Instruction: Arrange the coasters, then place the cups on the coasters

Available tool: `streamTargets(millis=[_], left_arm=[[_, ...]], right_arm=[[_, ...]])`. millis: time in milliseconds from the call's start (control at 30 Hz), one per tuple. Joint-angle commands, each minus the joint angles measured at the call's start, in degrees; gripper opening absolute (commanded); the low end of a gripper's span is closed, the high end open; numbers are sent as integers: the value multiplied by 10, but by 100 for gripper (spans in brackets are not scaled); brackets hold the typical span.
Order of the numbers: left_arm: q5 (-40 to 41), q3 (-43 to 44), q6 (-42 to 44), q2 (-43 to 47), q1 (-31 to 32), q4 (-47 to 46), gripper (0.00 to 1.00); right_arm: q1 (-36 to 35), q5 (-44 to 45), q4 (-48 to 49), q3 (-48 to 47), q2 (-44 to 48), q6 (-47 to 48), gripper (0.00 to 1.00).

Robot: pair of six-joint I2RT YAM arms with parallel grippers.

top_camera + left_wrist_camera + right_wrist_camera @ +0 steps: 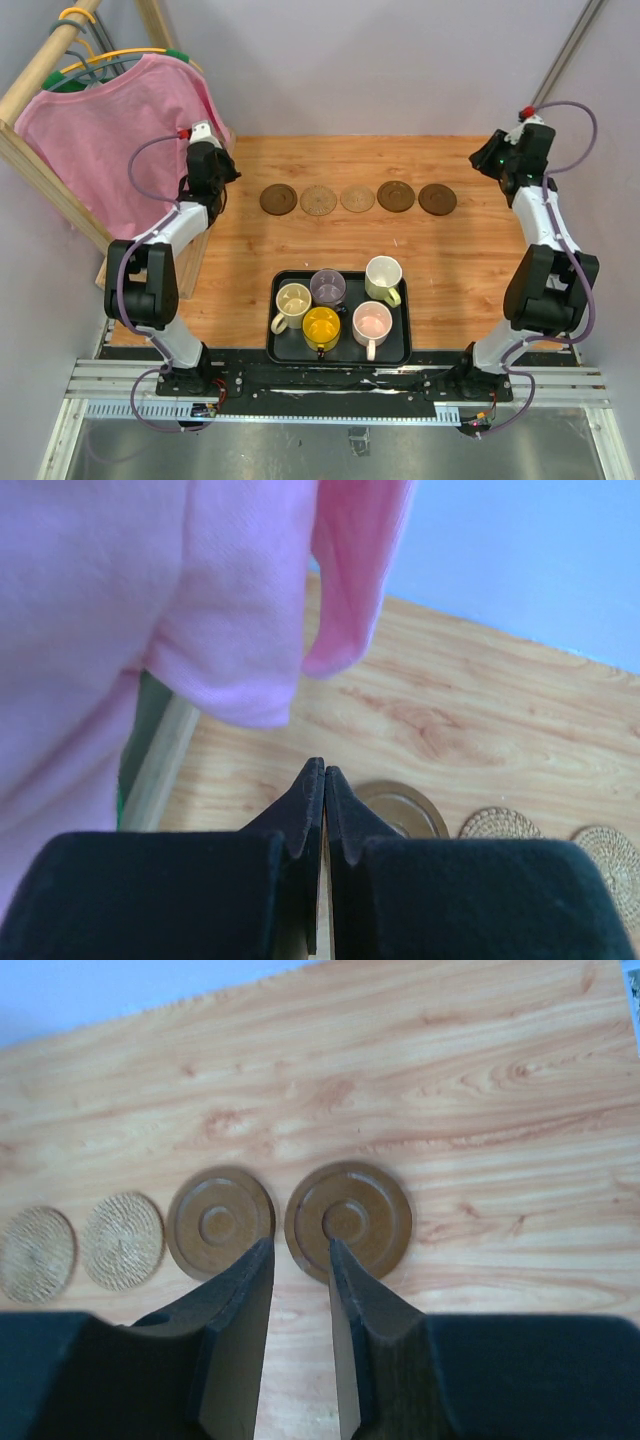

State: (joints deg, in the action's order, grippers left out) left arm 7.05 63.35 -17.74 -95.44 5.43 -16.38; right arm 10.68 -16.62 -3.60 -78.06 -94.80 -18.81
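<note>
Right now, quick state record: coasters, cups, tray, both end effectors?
coasters: five in a row on the table, dark, tan, tan, dark, dark
cups: five, all in the tray, none on a coaster
left end effector: shut, empty, near row's left end
right end effector: open, empty, near row's right end

We see a pink shirt [110,130] hanging on a wooden rack [45,62] at ten o'clock of the wooden table [460,270]. A black tray [290,348] sits at six o'clock, near the table's edge.
</note>
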Motion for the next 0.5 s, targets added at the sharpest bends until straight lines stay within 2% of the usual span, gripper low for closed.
streamTargets(millis=[0, 133, 233, 333, 400, 467], left_arm=[[15, -4, 29, 25, -4, -60, 4], [28, -4, 41, 28, -9, -66, 4], [32, -13, 40, 30, -13, -78, 5], [33, -15, 40, 27, -15, -87, 5], [33, -13, 37, 22, -15, -88, 5], [30, -10, 29, 19, -15, -88, 5]], right_arm=[[56, -118, 102, 18, -7, -104, 30], [58, -76, 51, 0, -19, -55, 30], [46, 0, 1, -11, -9, 8, 32], [-19, 211, -58, -34, 15, 135, 36], [-71, 358, -58, -42, 21, 234, 42], [-102, 441, -39, -41, 25, 282, 45]])
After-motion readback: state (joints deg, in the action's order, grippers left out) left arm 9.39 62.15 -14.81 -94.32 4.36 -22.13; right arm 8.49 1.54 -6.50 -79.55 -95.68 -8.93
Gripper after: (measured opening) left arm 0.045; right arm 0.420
